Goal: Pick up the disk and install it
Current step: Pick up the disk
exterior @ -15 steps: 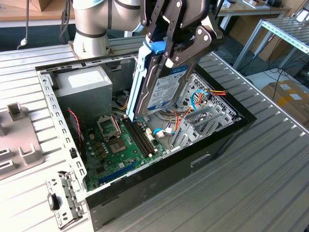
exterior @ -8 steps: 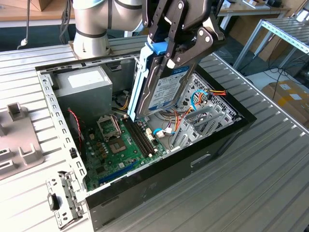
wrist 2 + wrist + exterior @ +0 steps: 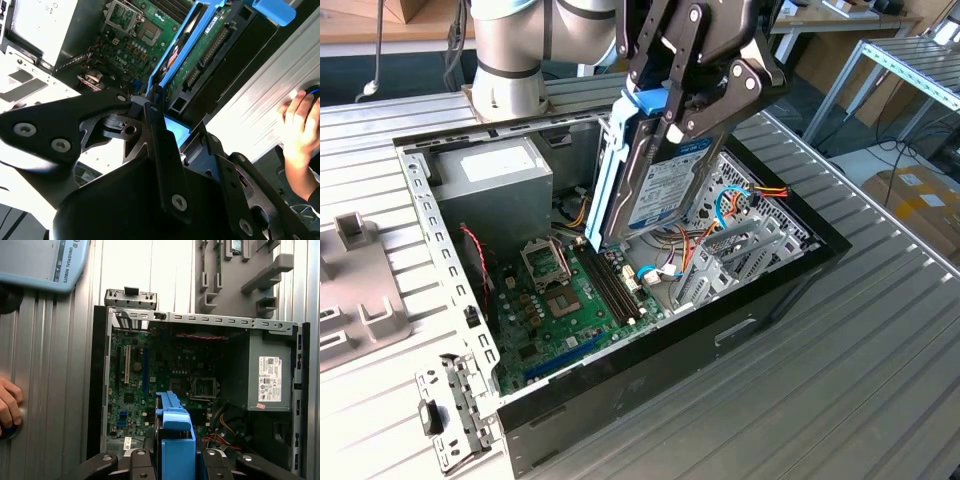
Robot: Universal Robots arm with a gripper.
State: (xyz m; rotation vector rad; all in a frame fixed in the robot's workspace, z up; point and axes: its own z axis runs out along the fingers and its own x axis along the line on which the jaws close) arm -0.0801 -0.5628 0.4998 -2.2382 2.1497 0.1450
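Tool [image 3: 682, 108] first: its black fingers are clamped on the disk [image 3: 660, 190], gripping the upper end just under the blue tab. The disk hangs on edge, steeply tilted, above the open computer case [image 3: 790, 272], with its lower corner down inside near the memory slots [image 3: 610, 285]. I can't tell whether that corner touches anything.

Around it the case is crowded. A green motherboard [image 3: 560, 305] fills the floor. The grey power supply [image 3: 500, 180] sits at the far end, toward the exterior view's left. On the other side of the disk, a tangle of coloured cables [image 3: 740, 195] lies over a silver drive cage [image 3: 740, 250]. A grey plastic tray [image 3: 350, 290] rests on the ribbed tabletop [image 3: 880, 350], at the exterior view's left, beside the case.

In the second wrist view the tool [image 3: 175, 120] pinches the disk [image 3: 200, 55], whose circuit side faces the camera. A person's hand [image 3: 300, 125] rests past the case's edge.

In the first wrist view the blue carrier of the disk [image 3: 175, 440] rises between the fingers of the tool [image 3: 177, 460].

The arm [image 3: 520, 50] stands behind the case and reaches over it, wrist pointing down.
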